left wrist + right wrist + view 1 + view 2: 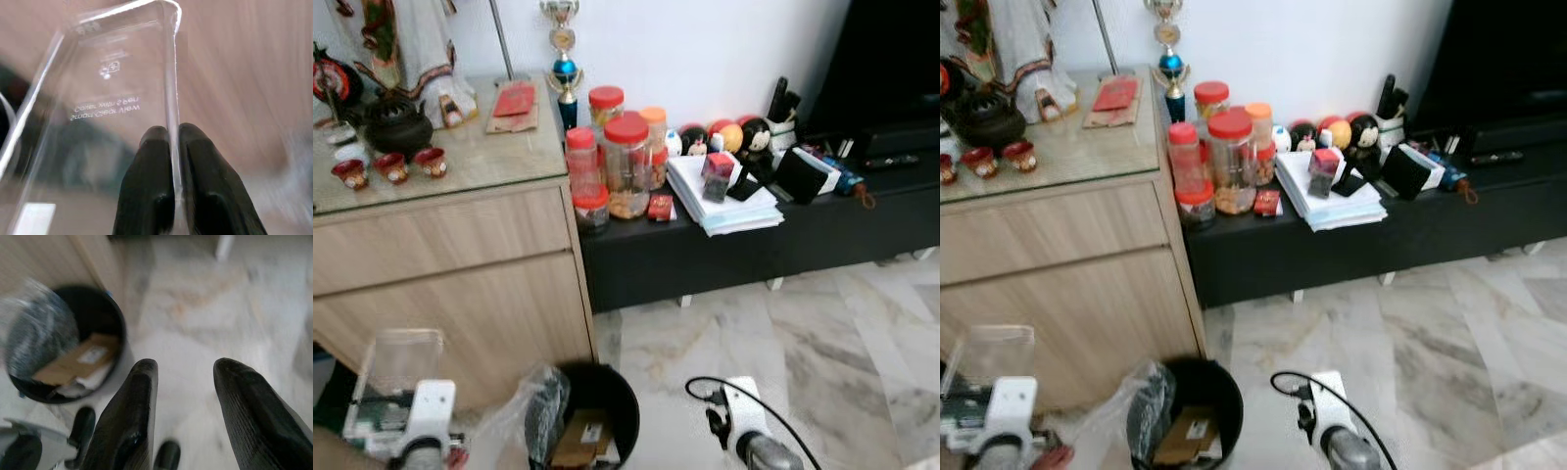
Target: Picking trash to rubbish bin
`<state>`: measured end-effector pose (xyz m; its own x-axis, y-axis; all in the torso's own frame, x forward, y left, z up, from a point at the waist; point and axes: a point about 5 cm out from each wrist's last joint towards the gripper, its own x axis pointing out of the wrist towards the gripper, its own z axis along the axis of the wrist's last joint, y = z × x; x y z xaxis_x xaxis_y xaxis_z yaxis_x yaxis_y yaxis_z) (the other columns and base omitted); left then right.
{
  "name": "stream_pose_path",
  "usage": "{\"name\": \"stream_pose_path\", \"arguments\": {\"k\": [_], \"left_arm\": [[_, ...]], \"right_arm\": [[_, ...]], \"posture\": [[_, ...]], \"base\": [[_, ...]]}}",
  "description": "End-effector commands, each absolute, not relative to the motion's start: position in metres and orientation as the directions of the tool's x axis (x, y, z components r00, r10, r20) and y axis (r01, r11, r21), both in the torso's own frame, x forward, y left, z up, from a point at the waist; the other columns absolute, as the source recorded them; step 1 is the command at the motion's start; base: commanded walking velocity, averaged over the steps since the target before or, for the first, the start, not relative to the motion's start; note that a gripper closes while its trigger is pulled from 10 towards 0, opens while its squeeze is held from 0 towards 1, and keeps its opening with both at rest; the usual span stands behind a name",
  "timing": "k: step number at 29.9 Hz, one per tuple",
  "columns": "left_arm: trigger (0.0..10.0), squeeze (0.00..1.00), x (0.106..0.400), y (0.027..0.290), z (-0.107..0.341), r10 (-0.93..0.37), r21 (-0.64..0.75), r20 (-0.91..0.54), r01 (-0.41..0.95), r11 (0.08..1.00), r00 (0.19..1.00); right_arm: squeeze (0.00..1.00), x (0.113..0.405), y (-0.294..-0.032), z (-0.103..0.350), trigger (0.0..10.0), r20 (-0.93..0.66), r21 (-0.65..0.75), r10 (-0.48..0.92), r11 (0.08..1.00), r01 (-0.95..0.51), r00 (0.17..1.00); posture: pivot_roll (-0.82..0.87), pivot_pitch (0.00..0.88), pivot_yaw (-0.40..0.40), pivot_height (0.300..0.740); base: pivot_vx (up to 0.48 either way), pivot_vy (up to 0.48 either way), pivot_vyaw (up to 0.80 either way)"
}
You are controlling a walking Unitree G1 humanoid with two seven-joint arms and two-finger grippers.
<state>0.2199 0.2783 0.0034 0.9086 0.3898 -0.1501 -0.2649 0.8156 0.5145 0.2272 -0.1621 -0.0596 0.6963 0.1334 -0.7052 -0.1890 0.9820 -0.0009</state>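
My left gripper (pixel 173 136) is shut on the edge of a clear plastic package (pixel 112 98) with faint printed text. The head views show that package (pixel 399 364) held up at the lower left, in front of the wooden cabinet and left of the bin. The black round rubbish bin (pixel 622 392) stands on the floor by the cabinet's corner, with a piece of cardboard (pixel 579 436) inside and a crumpled clear plastic bag (pixel 524 406) over its left rim. My right gripper (pixel 185 382) is open with nothing between its fingers, hovering above the floor to the right of the bin (pixel 105 301).
A wooden cabinet (pixel 460 284) with a glass top carrying a teapot and cups stands on the left. A low black bench (pixel 754 245) along the wall holds red-lidded jars (pixel 625 162), a stack of papers and small items. Marble floor (pixel 803 333) lies to the right.
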Motion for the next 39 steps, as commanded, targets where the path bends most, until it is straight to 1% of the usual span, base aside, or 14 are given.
{"name": "stream_pose_path", "arguments": {"k": [1,3,5,6,7,8,10,12,13,15,20,23,27,39], "left_arm": [[10.0,0.00,0.244,0.262,0.038,0.258,0.523,0.025,-0.232,0.820,0.966],[10.0,0.00,0.271,0.237,0.078,0.102,0.503,0.155,-0.167,0.848,0.983],[10.0,0.00,0.290,0.218,0.101,0.015,0.456,0.212,-0.113,0.883,0.977],[10.0,0.00,0.301,0.205,0.109,-0.025,0.412,0.206,-0.063,0.909,0.978],[10.0,0.00,0.319,0.181,0.114,-0.112,0.343,0.159,0.051,0.938,0.981],[10.0,0.00,0.319,0.181,0.114,-0.112,0.343,0.159,0.051,0.938,0.981],[10.0,0.00,0.334,0.156,0.110,-0.188,0.243,0.093,0.161,0.957,0.978],[10.0,0.00,0.340,0.143,0.105,-0.227,0.203,0.044,0.214,0.956,0.973],[10.0,0.00,0.344,0.132,0.100,-0.258,0.245,-0.006,0.251,0.936,0.966],[10.0,0.00,0.349,0.115,0.096,-0.306,0.166,-0.068,0.313,0.935,0.950],[10.0,0.00,0.354,0.112,0.094,-0.290,0.150,-0.097,0.302,0.941,0.952],[10.0,0.00,0.330,0.102,0.040,-0.323,0.054,-0.365,0.366,0.929,0.873],[10.0,0.00,0.308,0.110,0.009,-0.262,0.012,-0.484,0.306,0.952,0.835],[10.0,0.00,0.292,0.103,-0.007,-0.283,-0.024,-0.536,0.321,0.947,0.796]], "right_arm": [[0.00,0.240,-0.155,-0.050,10.0,-0.662,0.000,0.173,0.973,-0.230,0.729],[0.00,0.251,-0.153,-0.042,10.0,-0.632,-0.001,0.194,0.968,-0.251,0.750],[0.00,0.258,-0.149,-0.037,10.0,-0.615,-0.005,0.216,0.961,-0.278,0.758],[0.00,0.263,-0.146,-0.033,10.0,-0.600,-0.008,0.234,0.954,-0.299,0.765],[0.00,0.272,-0.140,-0.025,10.0,-0.575,-0.010,0.266,0.943,-0.332,0.773],[0.00,0.272,-0.140,-0.025,10.0,-0.575,-0.010,0.266,0.943,-0.332,0.773],[0.00,0.280,-0.131,-0.018,10.0,-0.556,-0.040,0.296,0.924,-0.381,0.777],[0.00,0.284,-0.126,-0.014,10.0,-0.546,-0.050,0.311,0.915,-0.400,0.778],[0.00,0.287,-0.121,-0.011,10.0,-0.535,-0.050,0.323,0.911,-0.410,0.781],[0.00,0.288,-0.116,-0.009,10.0,-0.523,-0.046,0.338,0.905,-0.422,0.782],[0.00,0.288,-0.112,-0.008,10.0,-0.515,-0.042,0.355,0.899,-0.437,0.780],[0.00,0.283,-0.099,-0.011,10.0,-0.511,-0.029,0.401,0.876,-0.482,0.760],[0.00,0.278,-0.094,-0.014,10.0,-0.521,-0.023,0.431,0.856,-0.517,0.737],[0.00,0.277,-0.089,-0.013,10.0,-0.508,-0.006,0.459,0.844,-0.536,0.729]], "posture": [[0.07,0.000,0.039,0.740],[0.07,0.000,0.036,0.740],[0.08,0.000,0.032,0.740],[0.08,0.000,0.031,0.740],[0.07,0.000,0.031,0.740],[0.07,0.000,0.031,0.740],[0.05,0.000,0.032,0.740],[0.04,0.000,0.028,0.740],[0.03,0.000,0.028,0.740],[0.03,0.001,0.031,0.740],[0.03,0.003,0.030,0.740],[0.00,0.046,0.028,0.740],[0.00,0.072,0.013,0.740],[0.00,0.092,-0.001,0.740]], "base": [[0.000,0.000,0.00],[0.000,0.000,0.00],[0.000,0.000,0.00],[0.000,0.000,0.00],[0.000,0.000,0.00],[0.000,0.000,0.00],[0.000,0.000,0.00],[0.000,0.000,0.00],[0.000,0.000,0.00],[0.000,0.000,0.00],[0.000,0.000,0.00],[0.000,0.000,0.00],[0.000,0.000,0.00],[0.000,0.000,0.00]]}}
